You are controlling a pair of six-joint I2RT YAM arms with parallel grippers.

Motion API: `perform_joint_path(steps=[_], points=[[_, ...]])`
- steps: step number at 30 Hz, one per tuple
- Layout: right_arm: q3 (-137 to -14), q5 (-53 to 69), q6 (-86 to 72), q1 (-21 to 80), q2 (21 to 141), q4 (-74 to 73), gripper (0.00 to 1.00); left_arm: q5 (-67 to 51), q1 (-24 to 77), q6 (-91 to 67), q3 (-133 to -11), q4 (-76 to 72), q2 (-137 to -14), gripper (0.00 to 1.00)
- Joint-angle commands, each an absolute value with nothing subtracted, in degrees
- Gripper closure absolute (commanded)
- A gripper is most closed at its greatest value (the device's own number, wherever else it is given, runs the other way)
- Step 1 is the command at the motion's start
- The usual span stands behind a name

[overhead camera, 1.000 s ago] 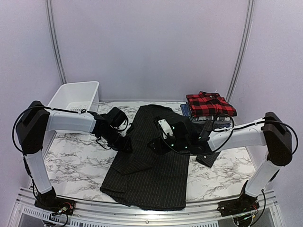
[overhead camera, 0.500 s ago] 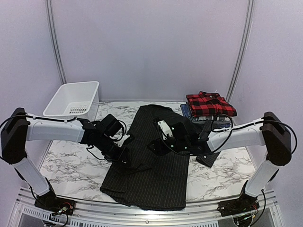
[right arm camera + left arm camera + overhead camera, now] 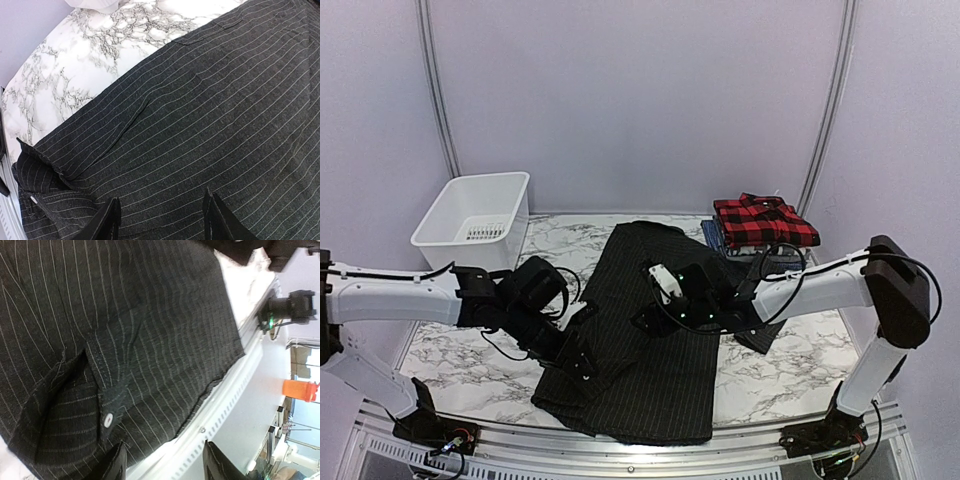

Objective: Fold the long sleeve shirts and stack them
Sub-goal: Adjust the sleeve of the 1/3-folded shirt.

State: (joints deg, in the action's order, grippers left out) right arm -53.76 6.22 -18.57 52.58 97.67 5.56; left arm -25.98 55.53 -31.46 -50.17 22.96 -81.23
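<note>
The marble tabletop (image 3: 470,360) is standing between pale walls, with a white bin (image 3: 470,215) at the upper left. The red plaid shirt (image 3: 763,221) is topping a pile at the upper right, and the black pinstriped shirt (image 3: 660,370) is lying in the middle. Since the earlier frame the left arm has been drawing back toward the lower left. Its left gripper (image 3: 165,460) is now parted and empty over the hem. The right gripper (image 3: 160,215) is hovering over the shirt's middle, parted, holding nothing.

The far left corner of the table (image 3: 775,380) is blocked by the white bin (image 3: 475,212), and the far right corner by the stack of folded shirts (image 3: 763,222). The middle is covered by the flat black pinstriped shirt (image 3: 660,380). Room above it is narrowed by the left arm (image 3: 390,298) and right arm (image 3: 810,283), which are stretched in from both sides. Bare marble is left at the near right and between bin and shirt.
</note>
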Motion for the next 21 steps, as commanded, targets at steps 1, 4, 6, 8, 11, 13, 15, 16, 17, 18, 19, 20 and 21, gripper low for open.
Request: perform_joint_path(steps=[1,4,6,8,11,13,15,16,17,18,19,20,21], points=[[-55.6,7.5,-17.3,52.3,98.7,4.5,0.48,-23.6,55.6,-35.1,-48.2,24.3,-76.0,0.45],[-56.1,9.8,-16.7,52.3,99.0,3.9,0.48,-17.7,55.5,-37.6,-47.0,25.7,-74.4,0.47],[-56.8,10.4,-16.0,53.3,99.1,2.8,0.48,-14.0,55.0,-39.7,-46.6,27.4,-74.1,0.54],[-57.2,9.9,-15.0,54.5,99.0,0.7,0.48,-11.1,54.9,-41.8,-46.1,27.7,-73.2,0.54],[-56.6,9.3,-13.8,56.8,98.2,0.3,0.47,-7.1,54.4,-44.7,-45.0,27.8,-70.4,0.49],[-56.3,8.4,-13.5,58.2,98.0,0.3,0.46,-5.1,53.5,-46.3,-44.0,28.2,-68.6,0.47],[-57.2,7.8,-13.5,59.4,98.9,-1.6,0.46,-4.5,52.0,-48.0,-42.0,28.2,-67.5,0.47],[-57.8,7.6,-13.5,59.8,99.5,-2.0,0.46,-4.9,51.2,-48.8,-41.2,28.0,-67.3,0.47],[-58.3,7.3,-13.6,60.2,100.0,-2.0,0.46,-5.4,50.5,-49.3,-40.6,27.5,-67.2,0.47],[-58.7,7.2,-13.6,60.3,100.5,-1.9,0.46,-6.1,50.1,-49.6,-40.5,26.8,-67.3,0.47],[-59.0,7.2,-13.8,60.4,100.8,-1.9,0.46,-6.6,49.9,-49.9,-40.4,26.1,-67.2,0.44],[-59.3,7.3,-13.8,60.4,101.0,-1.9,0.46,-7.0,49.7,-50.5,-40.4,25.6,-67.1,0.39],[-59.4,7.5,-13.7,60.5,101.2,-1.9,0.46,-7.2,49.5,-51.1,-40.4,25.2,-67.0,0.37]])
